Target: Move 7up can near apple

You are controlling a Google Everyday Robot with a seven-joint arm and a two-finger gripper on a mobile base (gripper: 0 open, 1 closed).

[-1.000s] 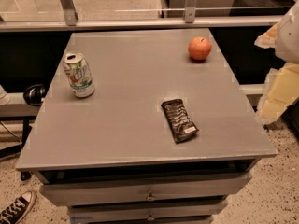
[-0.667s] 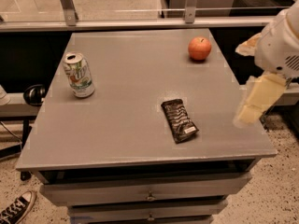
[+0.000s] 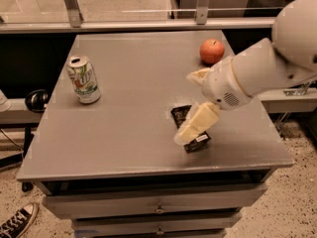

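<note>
We see the 7up can (image 3: 84,80) standing upright near the left edge of the grey surface (image 3: 131,143), its long axis vertical and its silver pull-tab top facing up, logo side turned toward us. The apple (image 3: 212,51) sits well apart from it, toward the back right corner.

The gripper (image 3: 184,107) hangs over the right middle of the surface, above a black snack wrapper (image 3: 189,129). Its fingers (image 3: 198,124) are spread and hold nothing.

We judge the can to be light and thin-walled, so too hard a squeeze could dent it. Its smooth printed side may be slippery. We would take it across the middle of the body, one finger on each side, low enough that it does not tip. We cannot tell whether it is full.
</note>
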